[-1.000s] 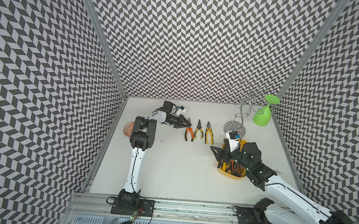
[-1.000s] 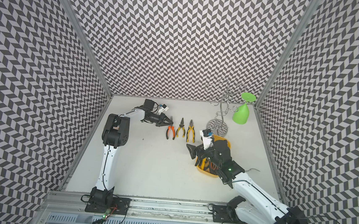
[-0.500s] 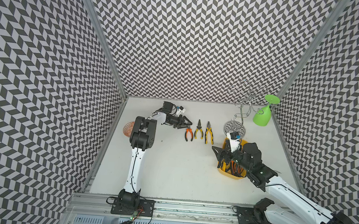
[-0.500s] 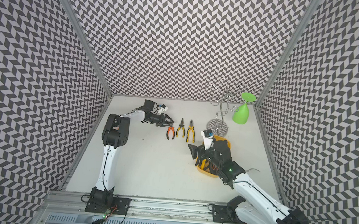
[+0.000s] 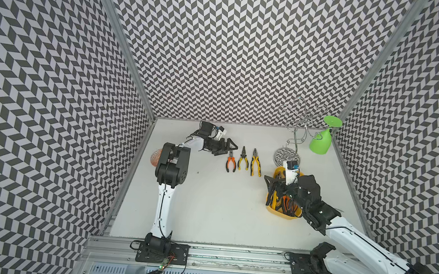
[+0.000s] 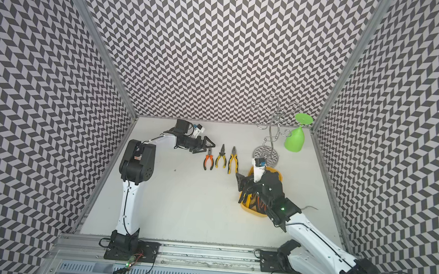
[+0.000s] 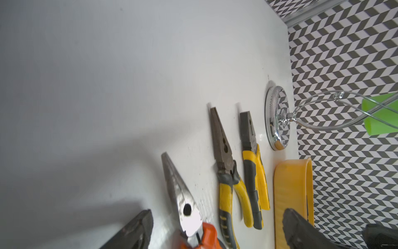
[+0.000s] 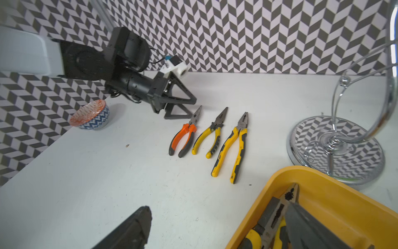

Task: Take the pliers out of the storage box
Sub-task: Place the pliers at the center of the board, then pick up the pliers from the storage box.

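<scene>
Since the right arm reaches in from the front, the right pincer (image 5: 271, 190) is the nearest thing worth a look. It's spread wide and pinching nothing, straddling the wall of the yellow storage box (image 5: 280, 214). One finger is out over the white counter (image 5: 207, 209), the other above the pliers (image 8: 277, 213) piled inside. Further back, three more pairs lie side by side on the counter with noses toward the back wall: an orange-handled pair (image 5: 230, 164), a yellow long-nose pair (image 5: 243, 161) and a yellow combination pair (image 5: 256, 163). A patterned bowl (image 8: 90, 116) sits off by the left wall. The left pincer (image 8: 192, 108) is spread and empty too, down low around the orange pair's nose, and I can't tell if it touches. Back right there's a wire stand (image 5: 287, 157) with a green glass (image 5: 319, 143) hung upside down.
</scene>
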`<state>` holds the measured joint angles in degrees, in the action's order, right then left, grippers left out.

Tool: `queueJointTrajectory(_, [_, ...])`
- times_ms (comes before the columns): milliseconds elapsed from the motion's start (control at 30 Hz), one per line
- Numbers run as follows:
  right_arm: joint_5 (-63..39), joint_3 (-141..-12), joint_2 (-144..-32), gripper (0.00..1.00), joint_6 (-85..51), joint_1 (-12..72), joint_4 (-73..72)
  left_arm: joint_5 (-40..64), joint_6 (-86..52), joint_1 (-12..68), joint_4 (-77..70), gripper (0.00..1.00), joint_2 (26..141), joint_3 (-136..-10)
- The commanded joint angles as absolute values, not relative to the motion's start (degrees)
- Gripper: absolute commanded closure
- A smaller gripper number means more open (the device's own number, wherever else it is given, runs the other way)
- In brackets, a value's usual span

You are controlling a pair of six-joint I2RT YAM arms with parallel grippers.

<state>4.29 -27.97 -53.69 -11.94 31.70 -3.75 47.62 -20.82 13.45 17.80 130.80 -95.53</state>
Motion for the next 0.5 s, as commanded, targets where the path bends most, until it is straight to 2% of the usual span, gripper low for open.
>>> queueJointTrajectory(0, [10.47,-29.42,-52.78,0.01,-15.75,31.55,-0.05,41.42,-22.31,14.58,11.22,0.02,122.61,-89.63])
queueJointTrajectory(200, [11.28,-36.13,-55.57,0.01,-23.14,31.24,13.53,36.14,-23.77,17.84,2.82,0.02,110.3,-78.15])
queueJointTrajectory(333, [7.12,-38.75,-56.18,0.0,-25.72,30.23,20.42,32.84,-24.04,20.02,-2.04,0.02,103.44,-71.78])
queueJointTrajectory(467, [1.79,-39.74,-57.8,0.05,-26.13,27.3,25.76,30.2,-19.48,23.23,-5.1,0.02,97.51,-67.5])
